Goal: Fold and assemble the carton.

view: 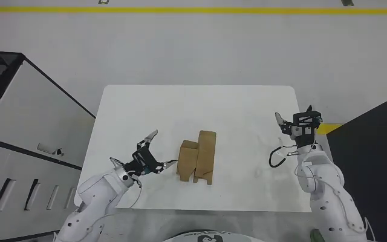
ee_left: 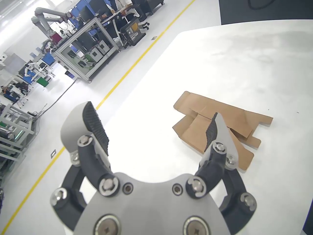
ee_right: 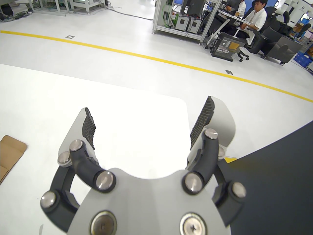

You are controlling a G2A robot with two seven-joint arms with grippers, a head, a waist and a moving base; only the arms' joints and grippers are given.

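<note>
A flattened carton [view: 198,158] is laid on the white worktop [view: 242,109] (toward 6 o'clock of centre). The left gripper [ee_left: 152,109] at its 9 o'clock and the right gripper [ee_right: 148,103] at 3 o'clock are held with fingers apart. A yellow floor line [view: 193,9] is seen at 12 o'clock.

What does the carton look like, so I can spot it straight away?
Start at the white table: the carton lies flat near its middle, slightly toward the robot's side, beside the open left pincer. It is brown cardboard with stepped flaps, the one brown shape against the white top.
</note>
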